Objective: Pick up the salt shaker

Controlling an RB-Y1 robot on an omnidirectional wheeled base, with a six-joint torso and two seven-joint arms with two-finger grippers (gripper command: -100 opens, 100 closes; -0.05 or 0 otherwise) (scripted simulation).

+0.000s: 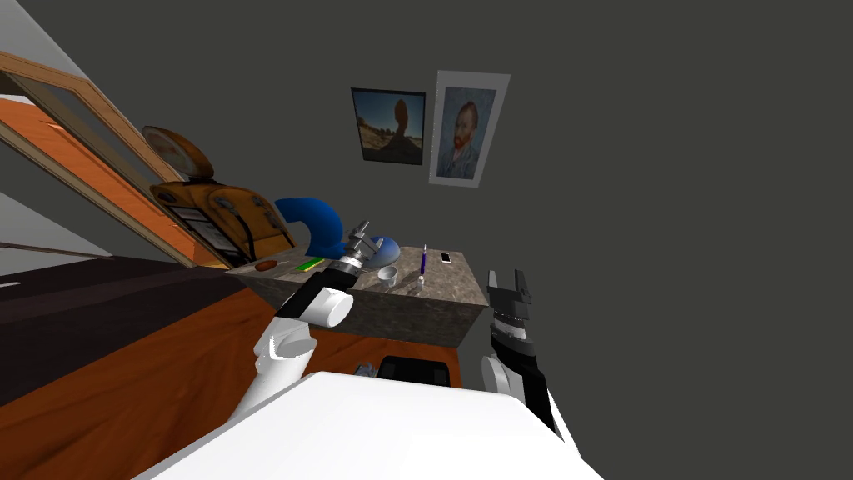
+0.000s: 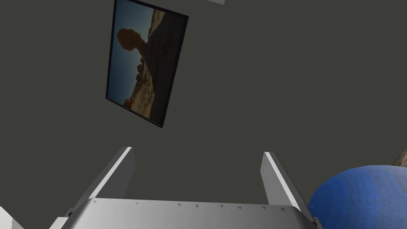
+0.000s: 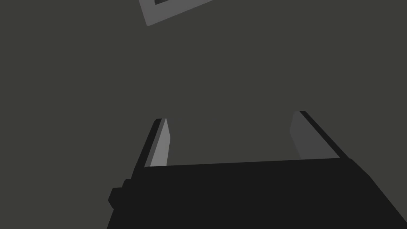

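Well to the left of the left pincer (image 1: pixel 362 232), an orange backpack (image 1: pixel 218 212) stands near the left end of the table (image 1: pixel 454 283). The left pincer hovers above the tabletop, its fingers (image 2: pixel 119 175) spread wide with nothing between them, and a blue rounded thing (image 2: pixel 357 198) lies just beside it. To its right sits a small white bowl (image 1: pixel 387 273), then the salt shaker (image 1: pixel 421 282), small and pale, on the table beside a purple pen (image 1: pixel 423 262), between the two pincers. The right pincer (image 1: pixel 507 282) hangs just off the table's right edge, wide apart and empty.
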